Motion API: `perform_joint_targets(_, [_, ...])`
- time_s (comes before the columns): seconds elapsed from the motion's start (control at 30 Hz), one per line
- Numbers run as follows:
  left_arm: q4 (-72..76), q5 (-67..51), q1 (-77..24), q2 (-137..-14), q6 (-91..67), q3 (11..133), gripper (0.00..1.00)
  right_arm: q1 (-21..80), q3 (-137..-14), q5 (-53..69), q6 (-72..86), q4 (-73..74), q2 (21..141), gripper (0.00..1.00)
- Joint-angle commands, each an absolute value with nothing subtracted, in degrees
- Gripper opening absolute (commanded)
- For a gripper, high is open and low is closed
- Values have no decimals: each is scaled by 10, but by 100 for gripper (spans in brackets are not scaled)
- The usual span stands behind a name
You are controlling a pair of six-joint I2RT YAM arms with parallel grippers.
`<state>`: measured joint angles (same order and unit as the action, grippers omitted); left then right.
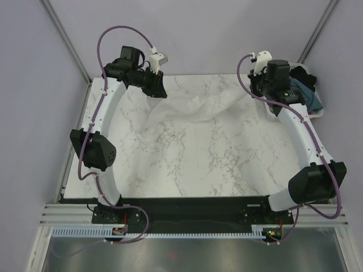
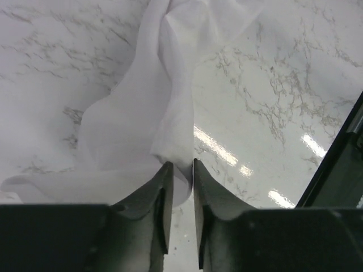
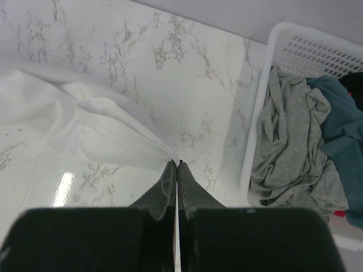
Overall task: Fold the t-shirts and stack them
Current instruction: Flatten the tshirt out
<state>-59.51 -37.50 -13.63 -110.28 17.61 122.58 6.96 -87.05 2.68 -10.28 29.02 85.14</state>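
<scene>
White cloth sits in both grips: the left gripper point(image 2: 178, 170) loosens on a bunched fold of the large plain white fabric t-shirt point(image 2: 130, 124), and the right gripper point(image 3: 177, 165) nips its edge. The shirt hangs rumpled above the far marble-patterned table point(image 1: 215, 153). Nothing looks folded or stacked yet; the crumpled grey t-shirt point(image 3: 289, 141) and teal-blue t-shirt point(image 3: 340, 130) wait in the white plastic lattice basket point(image 3: 317, 45).

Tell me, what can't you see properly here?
Top view: the right arm hides most of the basket.
Right wrist view: the teal t-shirt runs off the edge; a red scrap beneath is too small to name.
Left wrist view: the top edge cuts off the white t-shirt.
</scene>
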Motion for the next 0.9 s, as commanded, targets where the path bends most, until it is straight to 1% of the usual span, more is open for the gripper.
perform_joint_targets(0.0, [-617, -380, -134, -1106, 193, 1135, 32, 69, -838, 46, -90, 281, 848, 0])
perform_joint_targets(0.03, [-621, -388, -134, -1108, 190, 1118, 41, 69, -831, 53, -89, 282, 846, 0])
perform_joint_targets(0.07, [-624, -394, -135, -1111, 188, 1101, 45, 69, -818, 57, -89, 283, 846, 0])
perform_joint_targets(0.13, [-628, -399, -134, -1118, 189, 1069, 50, 69, -810, 64, -88, 286, 846, 0])
perform_joint_targets(0.2, [-614, -375, -134, -1117, 180, 1050, 51, 69, -804, 66, -86, 288, 846, 0])
perform_joint_targets(0.3, [-580, -318, -134, -1102, 175, 1021, 52, 69, -799, 68, -87, 289, 844, 0])
perform_joint_targets(0.47, [-562, -282, -134, -1113, 192, 988, 50, 69, -791, 70, -86, 285, 850, 0])
perform_joint_targets(0.73, [-522, -265, -134, -1163, 192, 994, 50, 69, -802, 71, -85, 285, 860, 0])
perform_joint_targets(0.87, [-519, -270, -134, -1199, 190, 1028, 50, 69, -801, 69, -86, 286, 859, 0])
